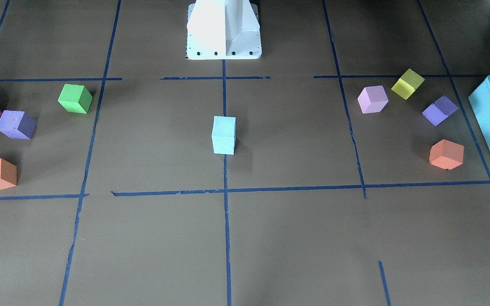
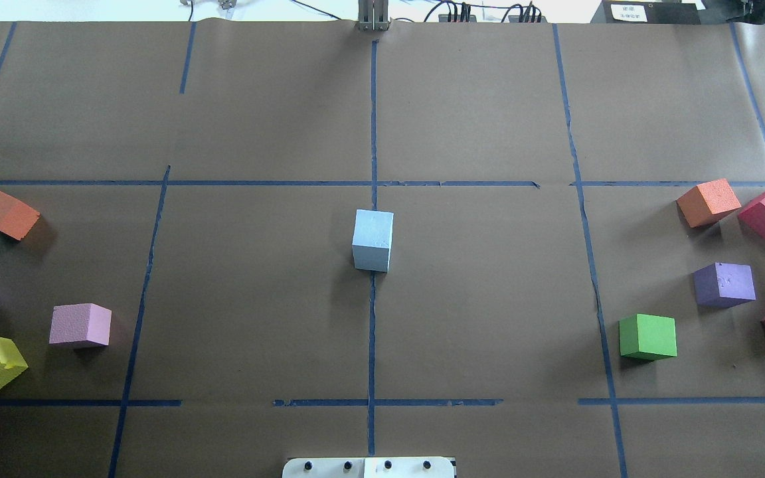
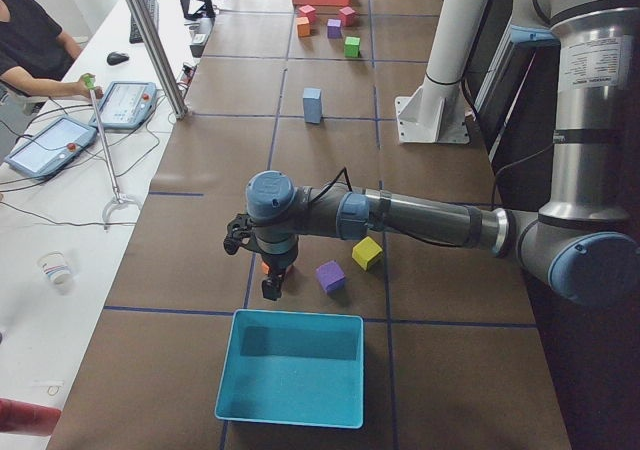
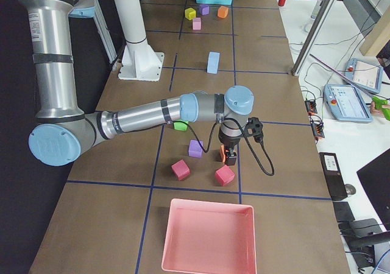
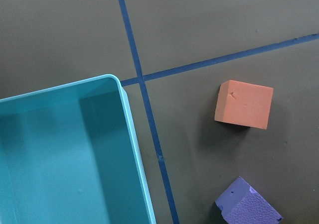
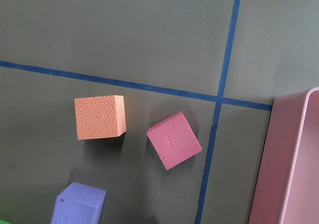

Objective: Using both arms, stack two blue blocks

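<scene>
A single blue block (image 1: 223, 126) stands upright. It stands mid-bench on the centre tape line (image 2: 372, 332), straight out from the white pedestal (image 1: 223, 29). It is one piece, with no seam visible in the front view.

Only brown paper surrounds the block as far as the flanking tape lines. The nearest neighbours lie beyond those lines: green cube (image 2: 648, 336) on the robot's right, pink cube (image 2: 80, 325) on its left. Both are well apart from the block.

The arms show only in the side views. Left arm (image 3: 420, 220) reaches out high over the bench's left end. Left claw (image 3: 271, 288) hangs near the left orange cube (image 5: 244, 104), just short of the teal box (image 3: 288, 314). Right arm (image 4: 146, 112) mirrors it at the other end. Right claw (image 4: 230, 158) hangs by the right orange cube (image 6: 99, 117) and a crimson cube (image 6: 174, 140), short of the pink bin (image 4: 207, 202). Both claws are well apart from the blue block. Cannot tell whether either claw is wide or narrow: the side views are too small and the wrist views show no fingers.

The wrist views look straight down. The left one shows the teal box's corner against a tape crossing, with a purple cube (image 5: 249, 206) at the bottom edge. The right one shows the pink bin's rim at its right edge. The front view catches the teal box but not the pink bin.
</scene>
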